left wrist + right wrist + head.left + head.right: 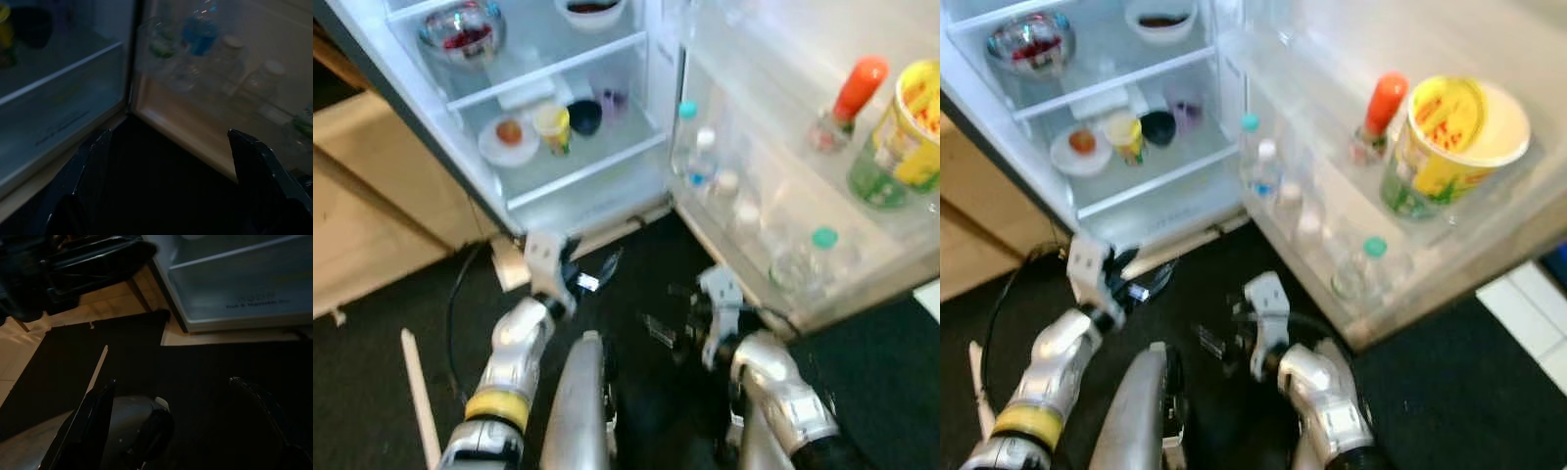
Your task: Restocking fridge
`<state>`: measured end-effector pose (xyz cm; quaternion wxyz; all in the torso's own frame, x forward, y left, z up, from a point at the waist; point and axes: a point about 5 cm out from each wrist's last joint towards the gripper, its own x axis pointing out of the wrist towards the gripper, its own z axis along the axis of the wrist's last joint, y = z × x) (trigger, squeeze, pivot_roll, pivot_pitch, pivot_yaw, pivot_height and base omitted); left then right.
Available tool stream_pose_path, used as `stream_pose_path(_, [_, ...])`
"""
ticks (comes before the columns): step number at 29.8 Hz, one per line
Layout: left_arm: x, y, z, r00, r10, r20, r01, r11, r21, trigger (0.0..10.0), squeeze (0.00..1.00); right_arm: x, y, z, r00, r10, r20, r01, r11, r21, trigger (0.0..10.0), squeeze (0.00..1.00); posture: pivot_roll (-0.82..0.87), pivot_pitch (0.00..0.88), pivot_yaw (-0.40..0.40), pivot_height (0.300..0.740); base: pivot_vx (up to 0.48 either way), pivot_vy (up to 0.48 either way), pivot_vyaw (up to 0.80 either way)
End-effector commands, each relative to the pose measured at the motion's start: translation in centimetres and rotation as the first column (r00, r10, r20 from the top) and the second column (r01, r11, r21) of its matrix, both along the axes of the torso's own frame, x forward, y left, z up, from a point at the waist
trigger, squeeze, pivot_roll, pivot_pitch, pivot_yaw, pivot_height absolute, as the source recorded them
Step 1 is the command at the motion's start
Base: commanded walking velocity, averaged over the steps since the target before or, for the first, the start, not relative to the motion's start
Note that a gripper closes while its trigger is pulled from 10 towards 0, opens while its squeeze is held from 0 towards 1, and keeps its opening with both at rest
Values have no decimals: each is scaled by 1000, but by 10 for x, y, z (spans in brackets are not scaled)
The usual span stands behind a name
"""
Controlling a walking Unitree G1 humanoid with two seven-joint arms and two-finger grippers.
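Note:
The fridge stands open ahead of me. On its lower glass shelf (582, 168) are a white plate with an orange fruit (509, 137), a yellow cup (553, 125), a dark bowl (584, 116) and a purple cup (612, 98). The shelf above carries a glass bowl of red food (462, 29) and a white bowl (592, 10). The door rack (862, 294) on the right holds several clear bottles (700, 157), an orange-capped bottle (847, 98) and a yellow tub (911, 132). My left gripper (595, 272) hangs open and empty before the fridge's bottom edge. My right gripper (668, 315) is open and empty, low beside the door.
A dark mat (636, 245) covers the floor under both arms. Wooden furniture legs (372, 196) flank the fridge on the left, and a light wooden stick (419, 401) lies on the mat by my left arm. White tiles (1528, 304) show at the right.

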<state>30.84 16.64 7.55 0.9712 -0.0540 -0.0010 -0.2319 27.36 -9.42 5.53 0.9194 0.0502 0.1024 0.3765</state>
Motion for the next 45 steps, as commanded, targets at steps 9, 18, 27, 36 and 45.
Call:
stream_pose_path(9, [-28,28,-53,968,132,-212,-130,991,22,10000,0,-3,-18,-25,995,-56,-80,56,998,-2,10000,0,27,176,44,665,0,0,0])
stream_pose_path(18, [-45,30,-80,923,169,-345,-158,986,60,10000,0,4,-20,-22,997,-32,-72,34,999,30,10000,0,15,140,29,705,0,0,0])
stream_pose_path(27, [-67,35,-106,857,211,-471,-134,972,192,10000,0,5,-28,-31,992,-78,-98,77,997,-14,10000,0,5,121,28,729,0,0,0])
stream_pose_path(36, [-103,50,-133,737,311,-600,-175,945,275,10000,0,-21,-59,-68,949,-158,-274,157,987,-26,10000,0,-4,92,16,740,0,0,0])
stream_pose_path(45, [-138,55,-154,617,376,-691,-192,924,331,10000,0,-54,-81,-99,879,-222,-423,192,975,-112,10000,0,-12,70,8,740,0,0,0])
